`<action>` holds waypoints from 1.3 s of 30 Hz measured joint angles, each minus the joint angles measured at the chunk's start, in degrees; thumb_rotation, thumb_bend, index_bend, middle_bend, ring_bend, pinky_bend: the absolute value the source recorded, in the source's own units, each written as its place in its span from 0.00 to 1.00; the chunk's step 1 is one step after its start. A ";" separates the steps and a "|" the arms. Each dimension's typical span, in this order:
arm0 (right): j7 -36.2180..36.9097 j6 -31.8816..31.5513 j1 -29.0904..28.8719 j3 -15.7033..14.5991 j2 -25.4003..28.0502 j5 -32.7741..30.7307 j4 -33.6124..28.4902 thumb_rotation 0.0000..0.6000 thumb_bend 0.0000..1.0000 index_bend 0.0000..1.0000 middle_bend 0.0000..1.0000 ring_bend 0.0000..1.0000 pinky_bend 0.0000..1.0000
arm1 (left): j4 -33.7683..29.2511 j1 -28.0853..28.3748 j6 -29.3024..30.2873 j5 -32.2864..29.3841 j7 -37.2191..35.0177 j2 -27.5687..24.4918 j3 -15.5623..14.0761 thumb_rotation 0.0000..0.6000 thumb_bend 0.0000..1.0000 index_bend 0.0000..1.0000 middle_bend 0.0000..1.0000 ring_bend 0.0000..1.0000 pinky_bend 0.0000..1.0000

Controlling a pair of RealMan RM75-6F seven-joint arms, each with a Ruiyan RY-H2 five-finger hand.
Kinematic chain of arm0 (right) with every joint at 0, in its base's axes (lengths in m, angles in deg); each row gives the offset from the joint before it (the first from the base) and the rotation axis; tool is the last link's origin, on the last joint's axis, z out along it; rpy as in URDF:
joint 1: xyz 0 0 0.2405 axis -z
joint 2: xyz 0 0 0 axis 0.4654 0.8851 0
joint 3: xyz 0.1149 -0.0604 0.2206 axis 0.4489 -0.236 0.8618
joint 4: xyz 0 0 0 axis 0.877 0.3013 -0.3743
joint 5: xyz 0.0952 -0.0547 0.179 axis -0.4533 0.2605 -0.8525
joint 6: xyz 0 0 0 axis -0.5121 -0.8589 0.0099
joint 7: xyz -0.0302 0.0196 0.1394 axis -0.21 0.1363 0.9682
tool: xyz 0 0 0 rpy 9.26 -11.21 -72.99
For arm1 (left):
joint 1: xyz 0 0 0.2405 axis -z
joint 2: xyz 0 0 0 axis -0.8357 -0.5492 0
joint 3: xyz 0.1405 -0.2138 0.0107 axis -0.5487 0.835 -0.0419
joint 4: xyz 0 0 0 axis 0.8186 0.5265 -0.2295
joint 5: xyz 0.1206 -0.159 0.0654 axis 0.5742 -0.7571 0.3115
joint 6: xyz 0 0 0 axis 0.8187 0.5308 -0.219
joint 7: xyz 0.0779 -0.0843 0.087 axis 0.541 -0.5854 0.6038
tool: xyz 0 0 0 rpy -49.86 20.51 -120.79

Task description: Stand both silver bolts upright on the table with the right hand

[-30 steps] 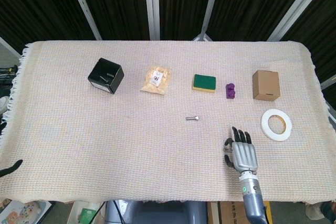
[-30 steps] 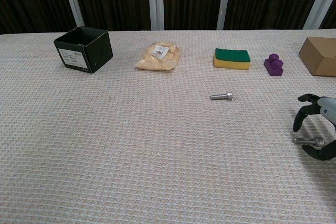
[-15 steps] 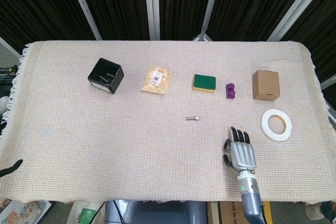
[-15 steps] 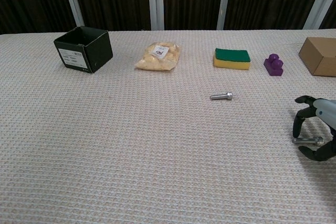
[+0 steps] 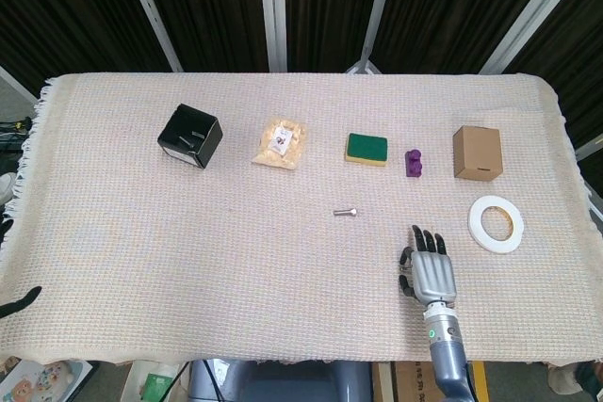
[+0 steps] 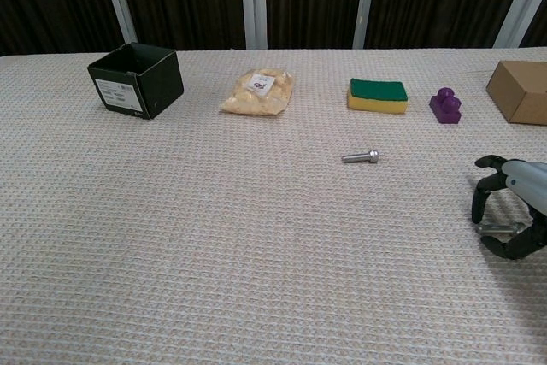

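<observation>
The right hand (image 6: pixel 511 208) hangs low over the near right part of the worktop (image 5: pixel 188 233), its dark fingers (image 6: pixel 481 198) curled down around 1 silver bolt (image 6: pixel 498 228) that lies flat on the cloth; whether the fingers actually grip it I cannot tell. The other silver bolt (image 6: pixel 361 157) lies on its side near the middle of the worktop, well apart from the hand, in front of the green and yellow sponge (image 6: pixel 377 95). Only a dark tip of the left hand (image 5: pixel 21 301) shows at the near left edge in the head view, too little to tell how it is set.
</observation>
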 measured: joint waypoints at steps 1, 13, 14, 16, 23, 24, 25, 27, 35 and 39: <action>-0.07 0.02 -0.06 -0.02 0.01 -0.21 0.03 1.00 0.38 0.49 0.00 0.04 0.01 | 0.00 0.00 0.02 0.02 0.02 0.01 0.00 1.00 0.12 0.11 0.06 0.00 0.15; 0.47 -0.24 -0.56 0.36 -0.13 -1.20 0.71 1.00 0.38 0.53 0.00 0.04 0.01 | -0.02 -0.03 0.14 0.10 0.41 0.16 -0.03 1.00 0.12 0.11 0.06 0.00 0.15; 0.50 -0.24 -0.60 0.34 -0.13 -1.28 0.81 1.00 0.38 0.53 0.00 0.04 0.01 | -0.02 -0.02 0.14 0.11 0.46 0.17 -0.04 1.00 0.12 0.11 0.06 0.00 0.15; 0.53 -0.21 -0.63 0.30 -0.08 -1.43 0.86 1.00 0.38 0.53 0.00 0.04 0.01 | -0.03 0.00 0.12 0.16 0.58 0.21 -0.07 1.00 0.12 0.11 0.06 0.00 0.15; 0.80 0.14 -0.80 0.04 0.25 -2.22 0.93 1.00 0.38 0.54 0.00 0.04 0.01 | -0.11 0.08 0.01 0.11 0.94 0.33 -0.06 1.00 0.12 0.11 0.06 0.00 0.15; 0.88 0.17 -0.84 0.03 0.23 -2.26 0.95 1.00 0.38 0.54 0.00 0.04 0.01 | -0.11 0.08 0.00 0.11 0.95 0.33 -0.07 1.00 0.12 0.11 0.06 0.00 0.15; 0.94 0.17 -0.87 0.02 0.20 -2.27 0.96 1.00 0.38 0.55 0.00 0.04 0.01 | -0.10 0.08 0.00 0.13 0.93 0.32 -0.08 1.00 0.12 0.11 0.06 0.00 0.15; 1.05 0.13 -0.93 -0.06 0.15 -2.21 0.98 1.00 0.38 0.56 0.01 0.04 0.01 | -0.09 0.08 0.03 0.13 0.92 0.34 -0.06 1.00 0.12 0.11 0.06 0.00 0.15; 1.57 0.05 -1.03 -0.13 0.27 -2.22 0.87 1.00 0.38 0.58 0.01 0.04 0.01 | -0.07 0.12 -0.04 0.08 0.89 0.33 -0.03 1.00 0.12 0.11 0.06 0.00 0.15; 1.98 -0.06 -1.04 -0.10 0.38 -1.97 0.63 1.00 0.38 0.60 0.01 0.04 0.01 | -0.09 0.14 -0.08 0.07 0.96 0.34 -0.05 1.00 0.12 0.12 0.06 0.00 0.15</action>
